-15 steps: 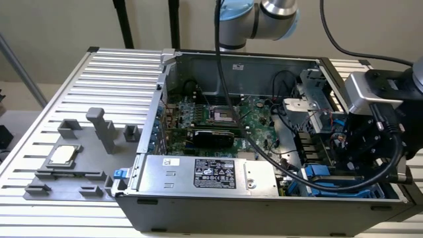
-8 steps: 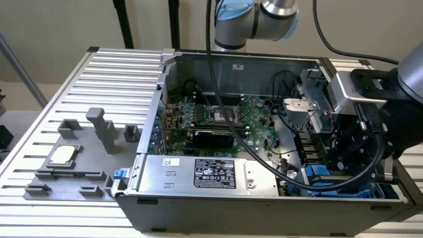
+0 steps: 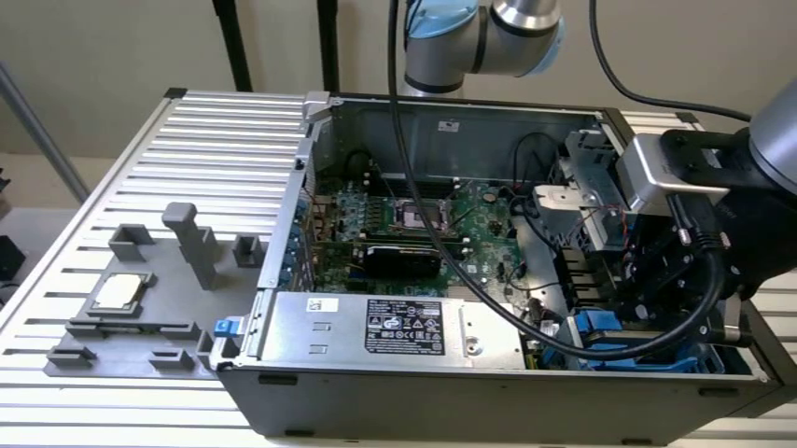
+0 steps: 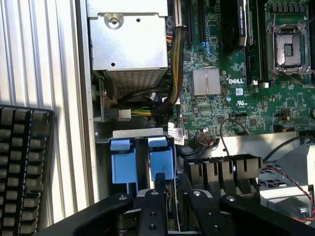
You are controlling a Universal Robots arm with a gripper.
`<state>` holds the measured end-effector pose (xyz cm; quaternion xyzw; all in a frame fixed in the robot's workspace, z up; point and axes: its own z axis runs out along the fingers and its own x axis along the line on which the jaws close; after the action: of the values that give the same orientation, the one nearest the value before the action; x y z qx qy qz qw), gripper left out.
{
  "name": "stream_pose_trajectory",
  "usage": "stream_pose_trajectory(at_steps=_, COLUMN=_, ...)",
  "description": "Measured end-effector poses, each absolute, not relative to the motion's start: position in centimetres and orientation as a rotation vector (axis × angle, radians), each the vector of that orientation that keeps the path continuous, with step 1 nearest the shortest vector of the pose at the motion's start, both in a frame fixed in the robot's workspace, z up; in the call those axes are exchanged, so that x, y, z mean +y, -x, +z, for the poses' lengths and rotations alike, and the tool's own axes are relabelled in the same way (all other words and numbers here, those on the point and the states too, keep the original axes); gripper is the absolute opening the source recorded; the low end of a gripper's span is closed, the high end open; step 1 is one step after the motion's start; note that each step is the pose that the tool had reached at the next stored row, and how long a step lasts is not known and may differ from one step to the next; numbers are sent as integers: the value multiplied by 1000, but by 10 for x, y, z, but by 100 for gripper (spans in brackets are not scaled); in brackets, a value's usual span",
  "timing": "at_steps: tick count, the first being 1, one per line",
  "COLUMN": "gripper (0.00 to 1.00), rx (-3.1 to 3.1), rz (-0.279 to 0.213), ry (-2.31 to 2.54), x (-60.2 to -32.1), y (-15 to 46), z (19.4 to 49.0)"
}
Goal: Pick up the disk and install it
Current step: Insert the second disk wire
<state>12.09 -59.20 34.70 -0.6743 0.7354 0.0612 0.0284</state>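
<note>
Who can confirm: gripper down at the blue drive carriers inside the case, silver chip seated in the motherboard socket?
The chip part is wrong. The silver chip lies on the grey holder on the table, outside the case, as the exterior view shows. The gripper is down at the blue drive carriers.

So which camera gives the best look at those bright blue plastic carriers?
The wrist view: two bright blue plastic carriers stand side by side in their bay, seen straight on just beyond the hand. In the exterior view, the blue carriers peek out behind the arm's black cables.
</note>
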Motion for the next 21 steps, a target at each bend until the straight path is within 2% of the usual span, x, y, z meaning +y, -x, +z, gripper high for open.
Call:
stream_pose_trajectory(at_steps=7, gripper=25, rx=2270, rz=189, ry=2081, x=-592, y=-121, z=348)
stream_pose_trajectory(at_steps=14, gripper=25, rx=2270, rz=190, ry=2082, x=-589, y=-127, z=375)
stream_pose_trajectory(at_steps=21, gripper=27, rx=2271, rz=191, ry=2082, x=-583, y=-137, z=378)
